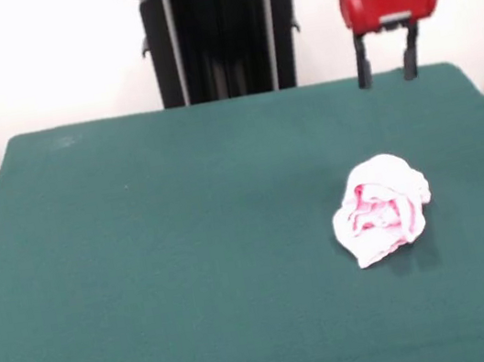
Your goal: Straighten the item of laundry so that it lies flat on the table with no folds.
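Spread-fingered tool (389, 78) hovers beyond the crumpled pink baby pants (381, 208) on the green table (143, 253), a first grasp likely next.

No legible text, labels or numbers are showing in the front view.
No brand mark, sign or digit is appearing on the red pincer (388, 77) housing, on the green counter (188, 246), or on the crumpled pink item of laundry (381, 209); all three surfaces are reading as plain.
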`<control>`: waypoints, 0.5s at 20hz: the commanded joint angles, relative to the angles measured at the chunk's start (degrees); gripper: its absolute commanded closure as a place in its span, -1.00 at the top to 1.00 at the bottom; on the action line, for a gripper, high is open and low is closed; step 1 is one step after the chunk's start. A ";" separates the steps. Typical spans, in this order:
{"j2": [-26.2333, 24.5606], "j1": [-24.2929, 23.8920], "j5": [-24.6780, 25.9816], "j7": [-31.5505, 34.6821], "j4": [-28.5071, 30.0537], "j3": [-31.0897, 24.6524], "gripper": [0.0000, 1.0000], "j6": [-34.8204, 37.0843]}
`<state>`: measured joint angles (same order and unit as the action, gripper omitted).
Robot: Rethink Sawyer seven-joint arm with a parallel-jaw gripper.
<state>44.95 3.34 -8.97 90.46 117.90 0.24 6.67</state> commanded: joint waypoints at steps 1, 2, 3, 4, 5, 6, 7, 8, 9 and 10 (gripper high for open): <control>-1.85 1.77 -4.98 14.05 -5.15 -0.73 1.00 3.01; -2.78 2.96 -5.70 13.98 -7.14 0.15 1.00 5.32; -3.90 4.04 -5.94 13.62 -9.23 0.97 1.00 6.07; -5.41 6.17 -6.16 13.47 -11.88 3.42 1.00 6.79; -6.87 7.08 -6.19 12.88 -14.29 4.58 1.00 7.40; -8.18 7.39 -6.95 13.09 -16.10 5.03 1.00 7.45; -9.78 8.98 -7.20 13.07 -18.71 7.54 1.00 7.96; -11.18 10.64 -7.90 13.66 -20.86 10.18 1.00 7.97; -12.46 12.22 -8.19 13.82 -22.91 12.95 1.00 7.99; -13.66 13.94 -9.04 14.76 -24.51 15.56 1.00 8.02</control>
<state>38.83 10.39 -12.41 90.46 108.21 6.76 8.50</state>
